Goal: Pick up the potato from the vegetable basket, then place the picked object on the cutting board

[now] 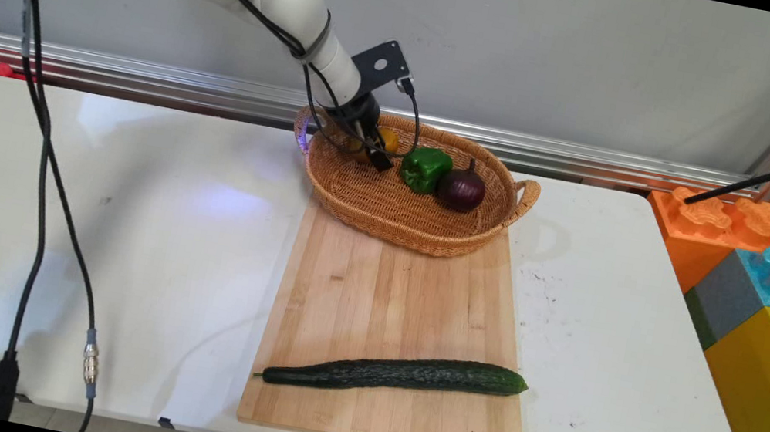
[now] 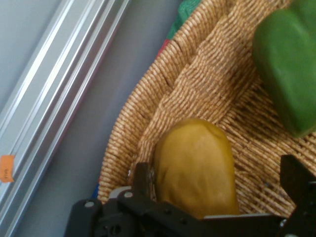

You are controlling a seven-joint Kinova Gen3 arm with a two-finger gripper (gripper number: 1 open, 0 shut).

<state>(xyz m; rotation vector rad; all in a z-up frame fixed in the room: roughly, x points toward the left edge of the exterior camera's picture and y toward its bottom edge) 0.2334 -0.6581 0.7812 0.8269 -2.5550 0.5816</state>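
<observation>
The gripper (image 2: 217, 190) reaches into the basket (image 1: 387, 205), fingers spread around a yellow fruit (image 2: 195, 165), perhaps a mango, apparently not clamped, pepper (image 2: 291, 64) at one o'clock.

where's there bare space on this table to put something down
The middle of the bamboo cutting board is bare, between the wicker basket and the long dark green cucumber. White table left and right of the board is bare too. The basket's far end is crowded: gripper, yellow fruit, green pepper, purple onion.
</observation>
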